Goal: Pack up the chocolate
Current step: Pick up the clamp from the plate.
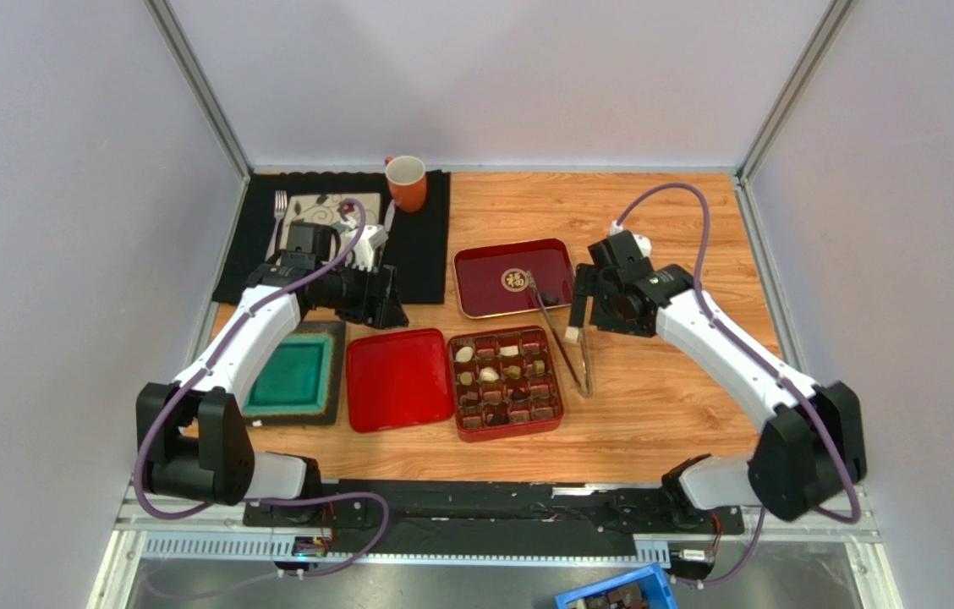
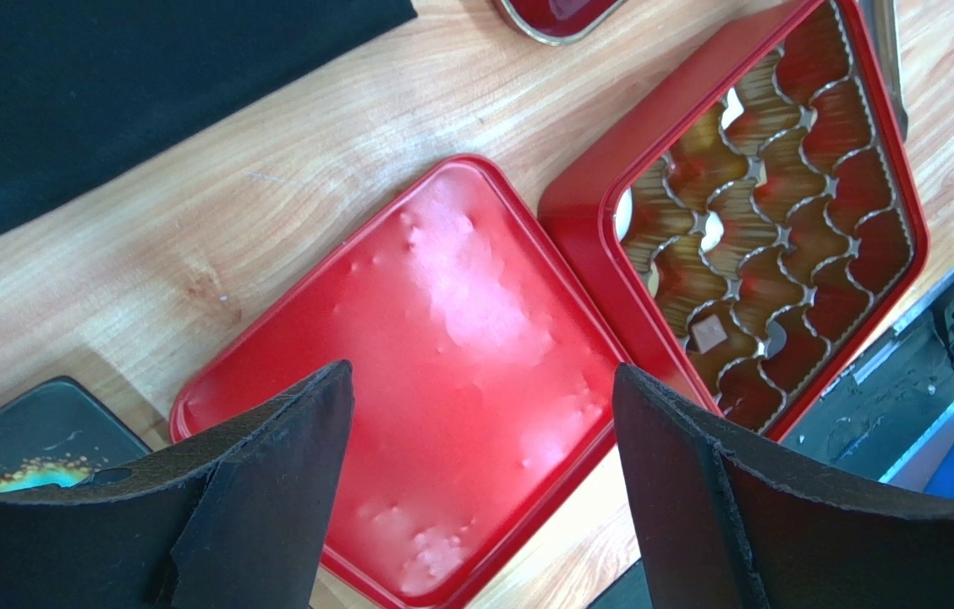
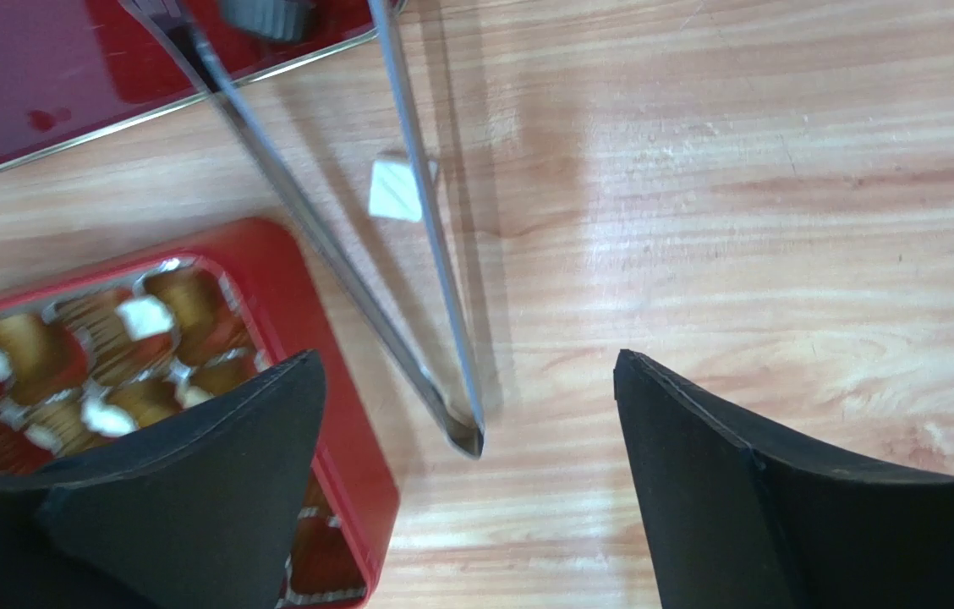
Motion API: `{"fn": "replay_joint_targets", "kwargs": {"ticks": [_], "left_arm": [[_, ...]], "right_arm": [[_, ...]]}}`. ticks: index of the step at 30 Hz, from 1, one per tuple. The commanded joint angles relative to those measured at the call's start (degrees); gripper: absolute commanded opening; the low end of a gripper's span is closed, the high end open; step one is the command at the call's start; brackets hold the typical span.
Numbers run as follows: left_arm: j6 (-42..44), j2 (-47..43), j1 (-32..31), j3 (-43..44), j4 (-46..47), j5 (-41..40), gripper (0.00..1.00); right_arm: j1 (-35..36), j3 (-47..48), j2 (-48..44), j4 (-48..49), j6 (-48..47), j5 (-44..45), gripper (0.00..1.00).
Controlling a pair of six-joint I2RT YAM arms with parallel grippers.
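The red gridded box (image 1: 505, 381) holds several chocolates, white ones (image 1: 490, 374) and dark ones (image 1: 519, 415); they also show in the right wrist view (image 3: 139, 317). One white square chocolate (image 3: 393, 190) lies loose on the table between the arms of the metal tongs (image 3: 425, 241). A dark piece (image 3: 269, 15) sits on the dark red emblem tray (image 1: 514, 277). My left gripper (image 2: 482, 381) is open and empty above the flat red lid (image 2: 444, 368). My right gripper (image 3: 470, 362) is open and empty over the tongs' hinge end, beside the box.
The tongs (image 1: 561, 340) lie from the emblem tray to the box's right side. An orange mug (image 1: 406, 182), a fork and a plate sit on a black mat (image 1: 425, 241) at the back left. A dark tray with a green inside (image 1: 292, 376) lies left of the lid.
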Motion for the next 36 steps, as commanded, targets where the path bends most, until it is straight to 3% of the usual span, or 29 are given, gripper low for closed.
{"fn": "replay_joint_targets", "kwargs": {"ticks": [1, 9, 15, 36], "left_arm": [[0.89, -1.88, -0.27, 3.06, -0.92, 0.19, 0.84], [0.72, -1.80, -0.27, 3.32, -1.01, 0.45, 0.84], [0.36, -1.53, -0.27, 3.68, -0.66, 0.80, 0.83], [0.45, -1.53, -0.18, 3.67, -0.40, 0.36, 0.83]], "right_arm": [[-0.24, 2.67, 5.95, 3.88, -4.64, 1.39, 0.92], [-0.33, 1.71, 6.93, 8.02, -8.16, 0.70, 1.00], [-0.33, -0.58, 5.87, 11.97, -9.39, -2.11, 1.00], [-0.24, 3.37, 15.00, 12.15, -10.36, -3.44, 1.00]]}}
